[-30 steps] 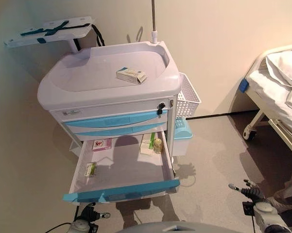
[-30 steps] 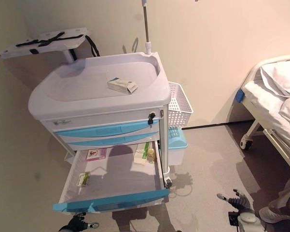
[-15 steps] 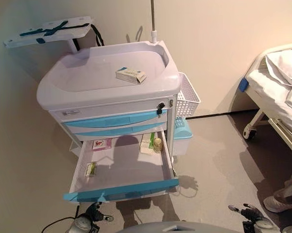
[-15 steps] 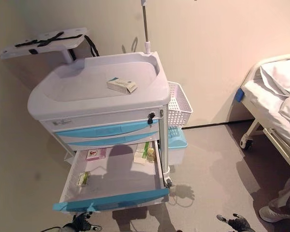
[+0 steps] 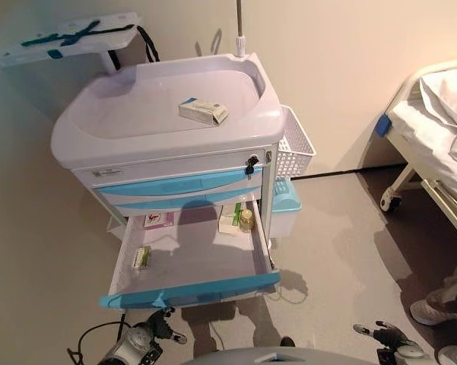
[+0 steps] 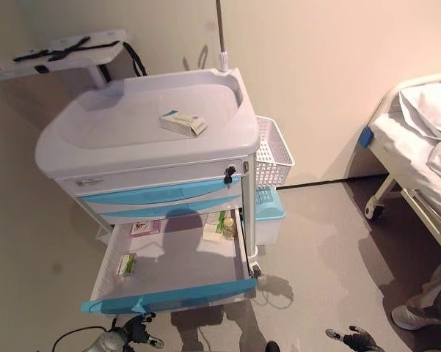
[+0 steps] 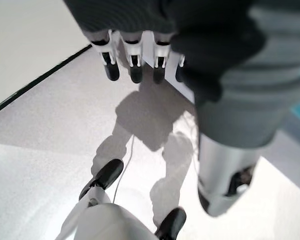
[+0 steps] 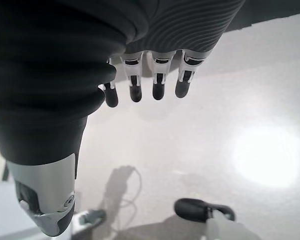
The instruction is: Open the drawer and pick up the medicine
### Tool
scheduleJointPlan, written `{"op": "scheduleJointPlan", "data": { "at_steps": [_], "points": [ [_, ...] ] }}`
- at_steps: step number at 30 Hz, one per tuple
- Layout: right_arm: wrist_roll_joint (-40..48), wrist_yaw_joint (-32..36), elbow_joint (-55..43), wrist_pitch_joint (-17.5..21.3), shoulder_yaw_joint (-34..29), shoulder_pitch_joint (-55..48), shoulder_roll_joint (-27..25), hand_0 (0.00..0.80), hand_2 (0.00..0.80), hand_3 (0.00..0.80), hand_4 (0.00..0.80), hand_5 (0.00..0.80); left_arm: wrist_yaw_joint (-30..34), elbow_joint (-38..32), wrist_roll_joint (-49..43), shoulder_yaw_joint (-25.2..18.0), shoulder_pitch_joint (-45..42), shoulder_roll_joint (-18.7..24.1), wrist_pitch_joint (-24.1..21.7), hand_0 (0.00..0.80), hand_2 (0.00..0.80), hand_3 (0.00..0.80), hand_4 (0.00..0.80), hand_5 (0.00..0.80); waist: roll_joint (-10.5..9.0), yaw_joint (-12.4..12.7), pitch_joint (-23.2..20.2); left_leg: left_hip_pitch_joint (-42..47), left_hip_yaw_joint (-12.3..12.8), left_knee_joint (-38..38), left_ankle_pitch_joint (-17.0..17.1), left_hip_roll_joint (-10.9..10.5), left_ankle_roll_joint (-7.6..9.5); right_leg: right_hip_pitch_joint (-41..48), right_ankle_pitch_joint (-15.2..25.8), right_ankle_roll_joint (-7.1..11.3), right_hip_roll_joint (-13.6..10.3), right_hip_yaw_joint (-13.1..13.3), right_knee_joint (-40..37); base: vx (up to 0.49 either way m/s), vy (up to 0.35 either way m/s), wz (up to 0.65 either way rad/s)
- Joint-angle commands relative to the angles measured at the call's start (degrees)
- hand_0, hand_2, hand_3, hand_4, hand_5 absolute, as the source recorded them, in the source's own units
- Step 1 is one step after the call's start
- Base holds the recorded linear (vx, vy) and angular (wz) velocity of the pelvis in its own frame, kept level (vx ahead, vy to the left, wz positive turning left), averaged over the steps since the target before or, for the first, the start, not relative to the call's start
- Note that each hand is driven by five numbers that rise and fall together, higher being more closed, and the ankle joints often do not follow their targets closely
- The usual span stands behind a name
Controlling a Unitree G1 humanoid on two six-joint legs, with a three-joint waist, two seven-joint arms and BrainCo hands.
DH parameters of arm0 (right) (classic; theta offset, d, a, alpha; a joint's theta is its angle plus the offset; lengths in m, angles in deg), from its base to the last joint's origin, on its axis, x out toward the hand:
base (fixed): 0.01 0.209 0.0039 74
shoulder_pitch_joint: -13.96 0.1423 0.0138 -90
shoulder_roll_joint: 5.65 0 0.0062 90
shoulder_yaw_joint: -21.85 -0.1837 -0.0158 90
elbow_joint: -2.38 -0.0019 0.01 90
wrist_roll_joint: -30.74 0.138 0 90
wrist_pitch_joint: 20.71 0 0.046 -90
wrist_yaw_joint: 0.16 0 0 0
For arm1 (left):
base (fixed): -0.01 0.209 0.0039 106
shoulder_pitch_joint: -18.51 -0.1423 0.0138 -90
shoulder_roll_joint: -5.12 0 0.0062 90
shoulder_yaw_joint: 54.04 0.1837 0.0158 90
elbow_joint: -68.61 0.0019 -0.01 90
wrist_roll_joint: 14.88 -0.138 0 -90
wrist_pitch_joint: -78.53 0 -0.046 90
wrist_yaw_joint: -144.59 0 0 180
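The bottom drawer [image 5: 190,291] of the white and blue cart [image 5: 137,106] stands pulled out. Inside lie a small green box [image 5: 141,258] at its left, a pink box [image 5: 159,220] at the back, and a white-green box [image 5: 229,218] beside a small bottle [image 5: 246,220] at the back right. A white and teal medicine box [image 5: 203,111] rests on the cart's top. My left hand [image 5: 148,338] hangs below the drawer front, open and empty, its fingers [image 7: 135,65] straight. My right hand [image 5: 384,334] is low at the right, apart from the cart, open with straight fingers [image 8: 157,75].
A white wire basket [image 5: 295,148] hangs on the cart's right side over a light blue bin [image 5: 285,204]. A pole [image 5: 240,26] rises behind the cart and a side shelf [image 5: 68,38] juts out at the left. A bed [image 5: 441,137] stands at the right, and a person's shoe [image 5: 430,310] shows near it.
My right hand has sunk toward the bottom edge. My left hand shows a little more under the drawer. The whole picture has shifted slightly; the cart and drawer are unchanged.
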Motion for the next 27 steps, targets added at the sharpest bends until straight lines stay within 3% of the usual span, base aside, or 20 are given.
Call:
{"op": "scheduleJointPlan", "data": {
  "at_steps": [1,13,27],
  "points": [
    [-1.05,-0.22,1.24,0.93,3.21,4.80,0.04,0.000,0.000,0.000,0.000,0.000,-0.44,-0.61,-3.46,1.13,8.88,3.31,-2.52,0.000,0.000,0.000,0.000,0.000,-3.24,-1.85,1.82,-4.46,-1.26,3.19,-2.04,-3.98,2.62,-2.60,-2.62,3.94,-2.24,-0.49,4.72,-0.059,0.013,-0.06],
    [-0.02,-0.88,-1.49,1.88,6.88,7.96,-0.39,0.000,0.000,0.000,0.000,0.000,-1.93,-2.42,-4.94,7.73,20.29,4.93,-3.09,0.000,0.000,0.000,0.000,0.000,-3.93,-3.62,7.35,-10.55,0.04,5.44,-1.76,-4.46,2.89,-9.58,-1.24,3.84,-2.19,1.75,6.72,-0.058,0.013,-0.09],
    [1.26,-0.86,-6.66,3.23,9.10,8.68,-0.27,0.000,0.000,0.000,0.000,0.000,-4.74,-4.23,-4.34,7.19,28.19,10.31,-3.05,0.000,0.000,0.000,0.000,0.000,-5.52,-4.62,10.13,-14.31,1.34,7.05,-1.83,-4.05,2.72,-13.95,-0.02,3.92,-1.84,3.62,7.22,-0.019,0.005,-0.06]
  ]
}}
